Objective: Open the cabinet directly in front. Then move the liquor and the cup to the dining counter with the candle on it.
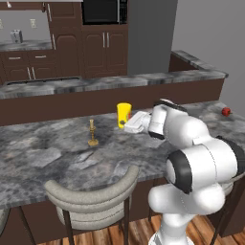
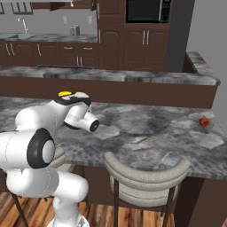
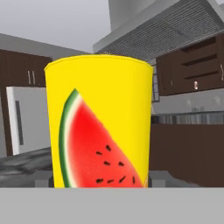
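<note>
One cup (image 1: pixel 124 114) stands upright on the surface (image 1: pixel 57 153), yellow, watermelon slice printed on its side (image 3: pixel 98 140). Pincer (image 1: pixel 125 125) reaches in level from the right and sits right at the cup's lower side; cup looms close and centred in the hand view. Fingers hidden behind the cup and the hand body, so I cannot tell whether it's pinching the cup or just spread around it.

One candle (image 1: pixel 92 133) on the same surface, upright, left of the cup and a bit nearer the camera, clearly apart from it.

One small red item (image 1: pixel 226 111) far right on the surface (image 2: pixel 204 122), well apart from the cup; too small to identify.

Stools: one (image 1: pixel 93 198) clear at the near edge in each base view, another partly hidden behind the arm.

From the right base camera only the cup's yellow rim (image 2: pixel 64 94) peeks over the arm.

Background: one microwave (image 1: pixel 104 11) set in dark cabinets, one toaster (image 1: pixel 16 36) on the far counter.
</note>
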